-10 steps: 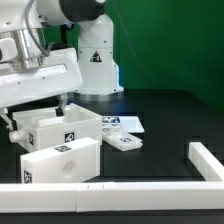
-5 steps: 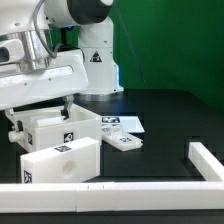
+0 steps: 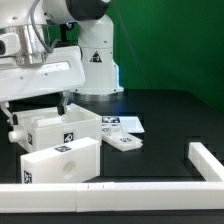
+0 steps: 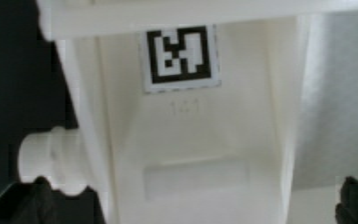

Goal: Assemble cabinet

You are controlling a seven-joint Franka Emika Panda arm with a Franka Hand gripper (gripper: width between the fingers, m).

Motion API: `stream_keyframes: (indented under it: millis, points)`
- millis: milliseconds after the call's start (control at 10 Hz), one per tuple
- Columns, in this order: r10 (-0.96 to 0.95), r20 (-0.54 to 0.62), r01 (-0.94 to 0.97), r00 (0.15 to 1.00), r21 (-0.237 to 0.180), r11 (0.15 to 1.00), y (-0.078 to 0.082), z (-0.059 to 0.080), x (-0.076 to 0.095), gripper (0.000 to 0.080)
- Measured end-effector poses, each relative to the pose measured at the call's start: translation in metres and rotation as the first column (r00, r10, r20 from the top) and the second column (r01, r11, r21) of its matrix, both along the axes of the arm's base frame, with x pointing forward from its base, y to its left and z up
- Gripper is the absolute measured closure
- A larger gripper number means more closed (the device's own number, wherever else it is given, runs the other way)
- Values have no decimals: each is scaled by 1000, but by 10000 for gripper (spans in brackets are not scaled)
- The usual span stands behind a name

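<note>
while the gripper (image 3: 36, 108) hangs low over the far left of the dark table (image 3: 170, 115), its two dark fingers (image 4: 48, 200) stand spread wide, one at each side of the left end wall of the open box (image 3: 80, 122) below. whether they touch its walls cannot be told. in the wrist view the box fills the frame, with a square tag (image 4: 179, 55) on its inner panel and a round knob (image 4: 51, 158) sticking out from one side. just in front of it sits a closed white block (image 3: 60, 158), touching or nearly so. to the exterior view's right lies a small flat piece (image 3: 122, 141), beside the marker board (image 3: 127, 122). a long white rail (image 3: 120, 188) runs along the near edge, and the robot base (image 3: 97, 60) stands behind.
</note>
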State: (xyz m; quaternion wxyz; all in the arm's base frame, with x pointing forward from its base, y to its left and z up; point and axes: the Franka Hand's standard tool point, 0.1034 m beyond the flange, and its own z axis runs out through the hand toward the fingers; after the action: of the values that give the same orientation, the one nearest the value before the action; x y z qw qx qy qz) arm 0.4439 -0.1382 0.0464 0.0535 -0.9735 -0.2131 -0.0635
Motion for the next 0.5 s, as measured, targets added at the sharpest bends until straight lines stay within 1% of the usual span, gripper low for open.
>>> stream_keyframes:
  millis: [300, 400, 500]
  points:
    - [-2, -5, 2, 1000, 3, 1000, -1, -2, -2, 3]
    - [-2, -5, 2, 1000, 3, 1000, -1, -2, -2, 20]
    - [-2, -5, 2, 1000, 3, 1000, -1, -2, -2, 20]
